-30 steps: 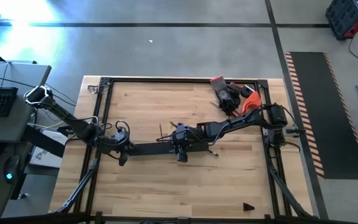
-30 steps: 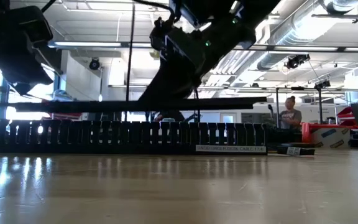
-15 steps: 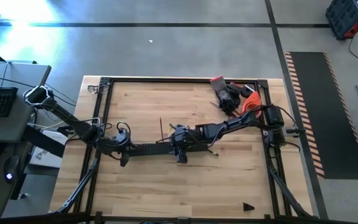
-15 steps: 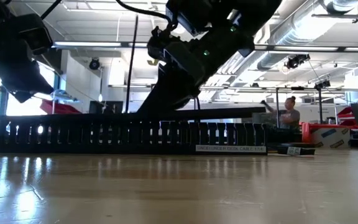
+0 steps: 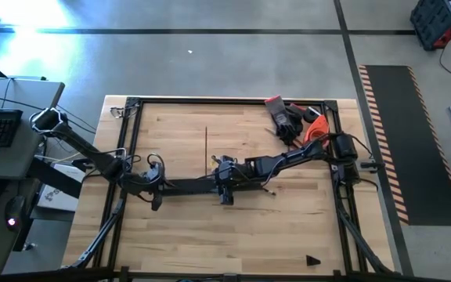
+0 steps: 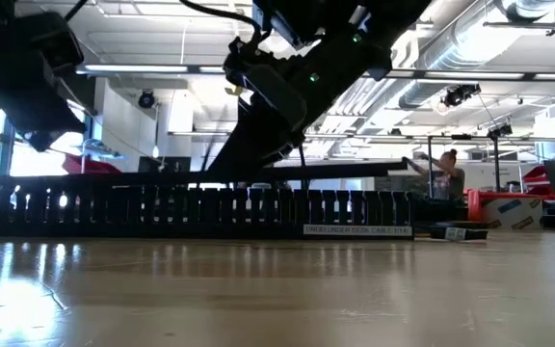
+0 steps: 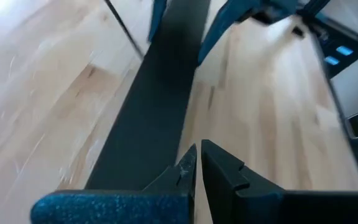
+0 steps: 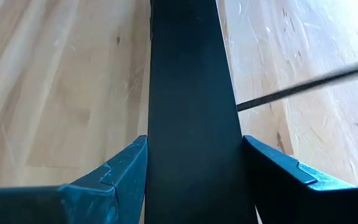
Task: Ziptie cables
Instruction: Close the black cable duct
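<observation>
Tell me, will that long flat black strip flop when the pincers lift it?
Probably only a little. The flat black strip looks straight between the right pincer and the left pincer, so it seems fairly stiff. It looks thin, so likely light.

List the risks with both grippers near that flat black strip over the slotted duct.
1. The right gripper clamps the flat black strip across its width, and the strip is lifted at one end in the low view; it may twist or slip.
2. The left gripper is shut but not holding the strip's other end; that end could swing.
3. The strip could catch the slotted duct.
</observation>
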You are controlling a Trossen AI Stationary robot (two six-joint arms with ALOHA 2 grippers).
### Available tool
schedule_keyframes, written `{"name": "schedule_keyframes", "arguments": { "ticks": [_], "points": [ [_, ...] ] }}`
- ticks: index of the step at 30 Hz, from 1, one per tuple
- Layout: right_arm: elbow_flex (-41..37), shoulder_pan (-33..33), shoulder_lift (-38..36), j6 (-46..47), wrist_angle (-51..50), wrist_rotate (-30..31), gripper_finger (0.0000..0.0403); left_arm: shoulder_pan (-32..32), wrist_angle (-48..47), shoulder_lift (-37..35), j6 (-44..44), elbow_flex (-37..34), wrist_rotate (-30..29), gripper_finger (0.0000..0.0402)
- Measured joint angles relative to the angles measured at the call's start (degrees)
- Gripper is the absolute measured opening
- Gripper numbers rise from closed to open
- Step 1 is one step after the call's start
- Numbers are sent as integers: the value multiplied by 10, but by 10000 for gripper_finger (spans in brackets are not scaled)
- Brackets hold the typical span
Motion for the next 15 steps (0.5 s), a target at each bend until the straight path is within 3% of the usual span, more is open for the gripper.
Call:
{"name": "schedule_keyframes", "arguments": {
  "ticks": [15],
  "points": [
    [0,-2,-7,0,-8,-25,210,0,52,34,-19,-17,12,0]
  ]
}}
